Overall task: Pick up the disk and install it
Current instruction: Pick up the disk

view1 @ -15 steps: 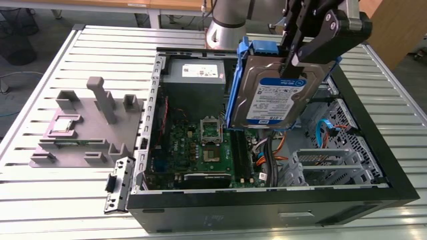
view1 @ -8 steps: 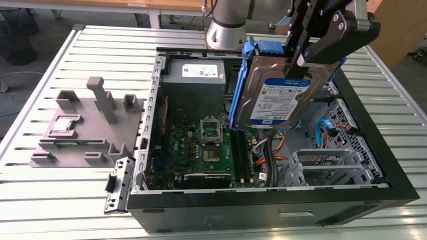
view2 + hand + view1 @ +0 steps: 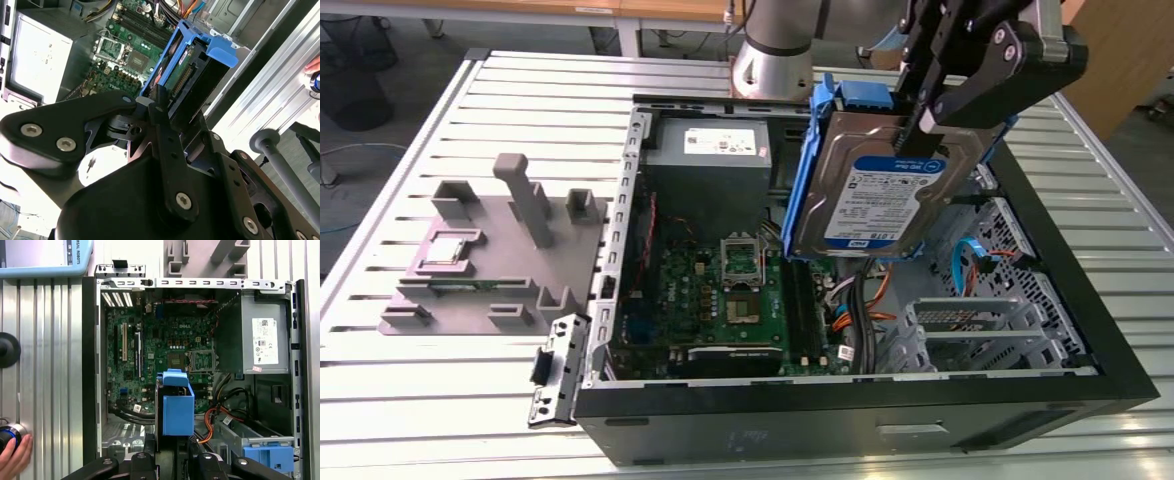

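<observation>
The disk (image 3: pixel 874 195), a silver drive with a white-and-blue label in a bright blue carrier, hangs tilted on edge above the open computer case (image 3: pixel 854 410). My gripper (image 3: pixel 917 135) is shut on its upper end. In the second wrist view, the gripper (image 3: pixel 167 112) clamps the disk (image 3: pixel 220 47), whose connector edge faces the camera. In the first wrist view, the disk's blue carrier (image 3: pixel 177 407) stands out from the gripper (image 3: pixel 172 455) over the motherboard (image 3: pixel 165 350).
A grey power supply (image 3: pixel 707 150) fills the case's far corner. A metal drive cage (image 3: pixel 987 320) lies at the exterior view's right. A grey parts fixture (image 3: pixel 494 250) sits on the slatted table beside the case. A hand (image 3: pixel 15 460) rests on a knob.
</observation>
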